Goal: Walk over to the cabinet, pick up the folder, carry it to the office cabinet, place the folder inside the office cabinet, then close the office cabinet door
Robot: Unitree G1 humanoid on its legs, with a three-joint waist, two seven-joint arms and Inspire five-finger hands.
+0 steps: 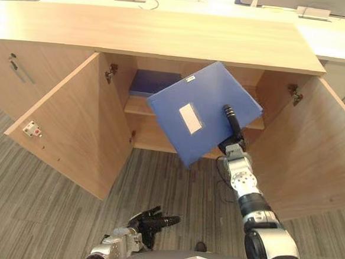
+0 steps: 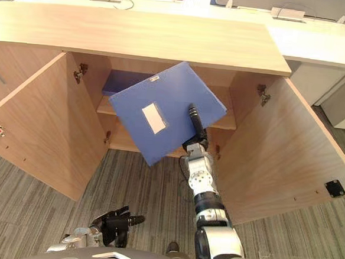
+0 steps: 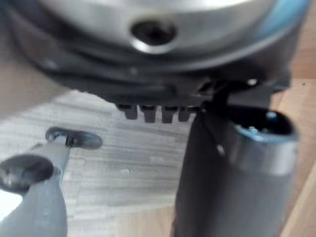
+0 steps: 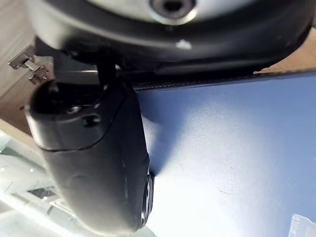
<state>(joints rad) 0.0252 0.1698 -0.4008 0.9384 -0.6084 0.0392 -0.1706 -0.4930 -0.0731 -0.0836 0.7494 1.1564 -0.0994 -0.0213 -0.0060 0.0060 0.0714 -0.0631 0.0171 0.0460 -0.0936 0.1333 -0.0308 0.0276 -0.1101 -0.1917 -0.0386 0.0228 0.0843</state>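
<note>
The cabinet (image 1: 155, 36) stands with both doors swung wide. The left door (image 1: 72, 122) angles out over the striped carpet (image 1: 174, 183). Low down, close to the robot's body, the left hand (image 1: 145, 222) hangs over the carpet with its fingers loosely extended, holding nothing.

Inside the cabinet, on the left part of the shelf (image 1: 137, 106), another folder (image 1: 154, 82), also blue, lies flat.

To the right of it, the folder (image 1: 203, 111) is held up in the middle of the cabinet opening. It is tilted so that one corner points up towards the underside of the cabinet top and the opposite corner hangs down in front of the lower compartment. Its broad face, which has a white label (image 1: 190, 118), is turned towards the camera. Its lower corner is outside the cabinet's front edge.

The right hand (image 1: 231, 125) grips the folder at its lower right edge. The thumb is pressed flat on the blue face and the fingers are hidden behind it.

Furthest right, the right door (image 1: 312, 157) stands open.
</note>
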